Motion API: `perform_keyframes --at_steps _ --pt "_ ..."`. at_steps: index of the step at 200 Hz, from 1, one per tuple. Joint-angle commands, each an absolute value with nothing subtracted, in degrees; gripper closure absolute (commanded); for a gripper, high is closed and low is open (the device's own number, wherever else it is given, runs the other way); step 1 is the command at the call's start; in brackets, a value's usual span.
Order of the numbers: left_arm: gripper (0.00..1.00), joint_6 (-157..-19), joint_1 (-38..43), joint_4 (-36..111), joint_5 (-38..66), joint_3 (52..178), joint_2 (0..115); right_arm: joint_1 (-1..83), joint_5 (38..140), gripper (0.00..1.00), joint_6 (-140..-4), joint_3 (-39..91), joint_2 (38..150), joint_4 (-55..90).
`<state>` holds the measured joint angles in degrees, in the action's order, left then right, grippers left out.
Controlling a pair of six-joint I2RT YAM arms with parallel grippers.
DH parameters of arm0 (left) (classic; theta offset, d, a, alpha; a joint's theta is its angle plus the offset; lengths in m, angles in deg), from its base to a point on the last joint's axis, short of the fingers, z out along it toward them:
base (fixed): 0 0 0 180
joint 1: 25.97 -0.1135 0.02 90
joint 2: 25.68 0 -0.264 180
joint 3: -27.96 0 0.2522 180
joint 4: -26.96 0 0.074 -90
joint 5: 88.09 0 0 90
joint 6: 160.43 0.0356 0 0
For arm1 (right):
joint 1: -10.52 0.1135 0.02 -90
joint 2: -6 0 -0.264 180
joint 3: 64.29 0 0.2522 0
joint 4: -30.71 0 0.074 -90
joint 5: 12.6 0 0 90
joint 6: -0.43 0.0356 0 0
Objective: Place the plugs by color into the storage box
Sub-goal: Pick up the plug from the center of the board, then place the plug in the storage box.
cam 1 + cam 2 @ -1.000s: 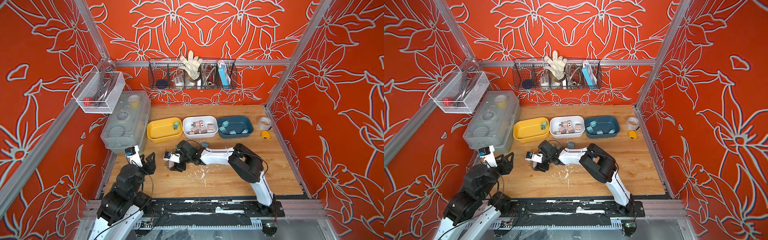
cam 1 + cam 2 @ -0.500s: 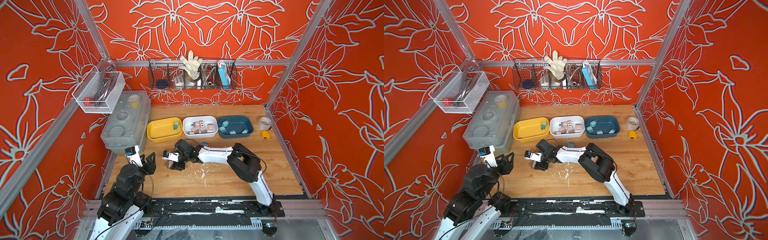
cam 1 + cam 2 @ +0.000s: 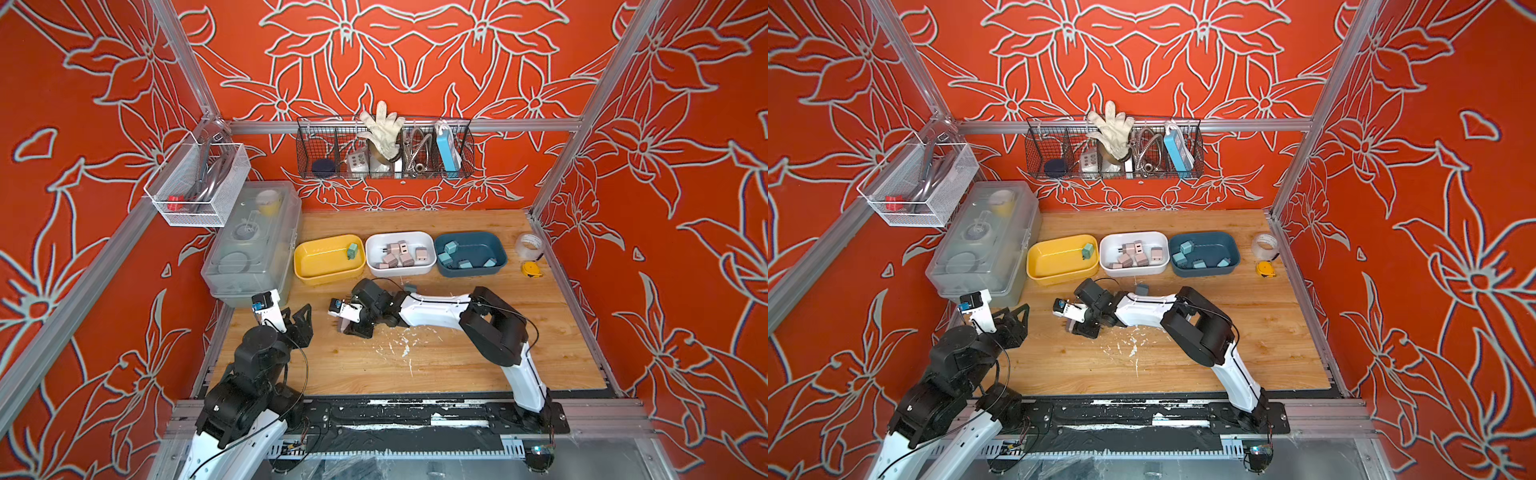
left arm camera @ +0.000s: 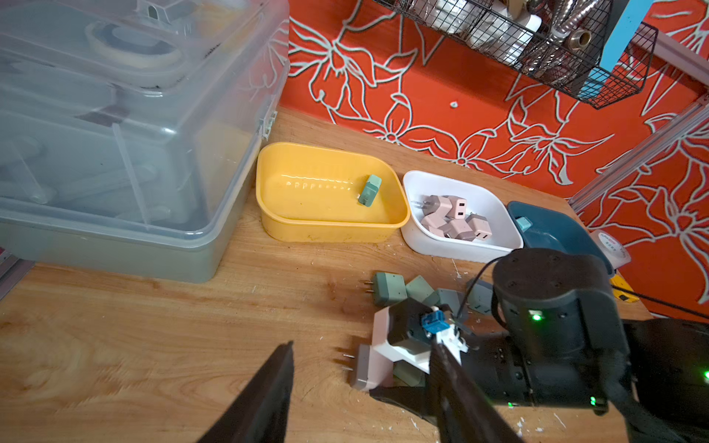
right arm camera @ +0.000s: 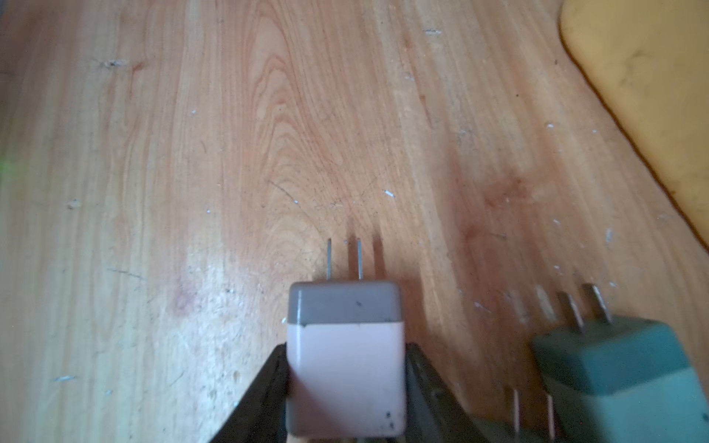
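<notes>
The right claw [image 5: 347, 356] has just been closed on the pink plug [image 5: 345, 383] between its fingers, so carriage to the white tray [image 4: 456, 247] is judged next; the left claw [image 3: 297, 316] is held open.

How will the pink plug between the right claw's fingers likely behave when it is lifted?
The pink plug looks like a rigid plastic cube, so it should not bend. Its flat sides suit the right claw, though smooth plastic might slip. It probably won't roll.
</notes>
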<state>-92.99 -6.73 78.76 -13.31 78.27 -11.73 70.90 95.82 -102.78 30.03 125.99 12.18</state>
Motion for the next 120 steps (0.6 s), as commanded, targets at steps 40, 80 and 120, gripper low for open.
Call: perform_keyframes --at_steps 40,80,120 --pt "0.43 -92.6 -7.8 77.6 -12.9 77.9 -11.0 69.8 93.4 0.67 -96.4 27.6 116.4 12.1" --pt "0.43 -92.7 -7.8 77.7 -12.3 77.9 -10.6 65.9 93.1 0.69 -90.7 25.3 113.0 13.0" --pt "0.44 -92.6 -7.8 77.0 -11.1 77.6 -9.9 60.1 91.6 0.69 -87.0 21.3 108.1 12.4"
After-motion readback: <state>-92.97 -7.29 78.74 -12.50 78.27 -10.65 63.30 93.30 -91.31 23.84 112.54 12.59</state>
